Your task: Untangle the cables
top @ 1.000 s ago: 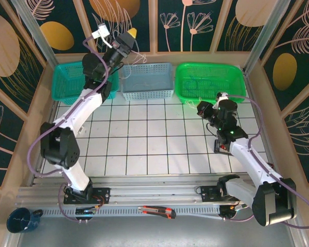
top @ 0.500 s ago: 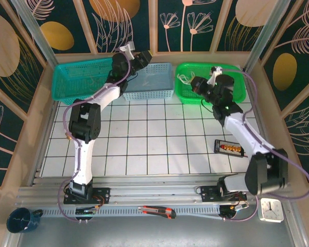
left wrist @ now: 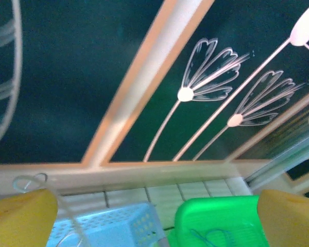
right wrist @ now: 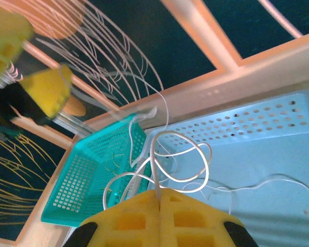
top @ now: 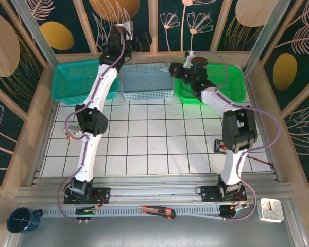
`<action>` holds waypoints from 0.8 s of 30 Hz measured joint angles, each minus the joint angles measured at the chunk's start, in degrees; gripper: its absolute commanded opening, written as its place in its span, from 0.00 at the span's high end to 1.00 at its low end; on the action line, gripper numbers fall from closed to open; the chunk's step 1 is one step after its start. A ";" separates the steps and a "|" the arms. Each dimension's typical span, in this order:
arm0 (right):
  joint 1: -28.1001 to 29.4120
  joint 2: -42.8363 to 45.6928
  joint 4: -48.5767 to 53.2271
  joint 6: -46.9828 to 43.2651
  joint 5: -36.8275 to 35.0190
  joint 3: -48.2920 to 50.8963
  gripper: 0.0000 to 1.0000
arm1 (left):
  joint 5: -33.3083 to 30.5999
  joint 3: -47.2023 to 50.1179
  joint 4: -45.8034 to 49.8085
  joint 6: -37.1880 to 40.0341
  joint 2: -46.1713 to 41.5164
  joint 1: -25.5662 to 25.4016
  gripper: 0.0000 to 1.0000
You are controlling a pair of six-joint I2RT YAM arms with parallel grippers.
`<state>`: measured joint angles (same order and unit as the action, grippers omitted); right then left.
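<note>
- Pulling hard is the nearest risk: the right gripper (right wrist: 158, 195), fully closed with a thin strand pinched between its fingertips, could cinch the loops into a knot.
- The cables (right wrist: 170, 167) hang in loose loops above the light blue basket (right wrist: 257, 154), some reaching over the teal basket (right wrist: 87, 175); a loop could snag a perforated wall.
- Farthest back, the left gripper (left wrist: 154, 216) stands wide open and holds nothing, but a small wire loop sits against one finger (left wrist: 20, 218) and may catch there.
</note>
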<state>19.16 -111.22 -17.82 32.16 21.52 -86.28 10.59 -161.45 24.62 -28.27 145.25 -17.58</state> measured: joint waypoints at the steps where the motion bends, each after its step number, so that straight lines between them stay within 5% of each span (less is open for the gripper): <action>1: 0.48 -1.51 0.11 -0.37 -0.09 -1.64 1.00 | -0.96 -2.23 2.54 1.09 0.74 0.00 0.01; 15: 4.11 -19.52 5.53 -5.95 -2.60 -17.25 0.98 | -9.09 -6.34 21.84 9.22 4.72 -1.92 0.01; 19: 4.33 -23.10 10.34 -8.72 -2.89 -21.46 0.56 | -9.68 -9.05 22.23 9.44 4.70 -2.75 0.01; 24: 4.90 -23.43 12.94 -10.88 -3.02 -22.45 0.42 | -9.66 -9.25 22.10 9.42 3.80 -3.23 0.01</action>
<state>24.05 -134.65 -4.89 21.28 18.50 -108.73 0.93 -170.69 46.72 -18.85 149.05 -20.82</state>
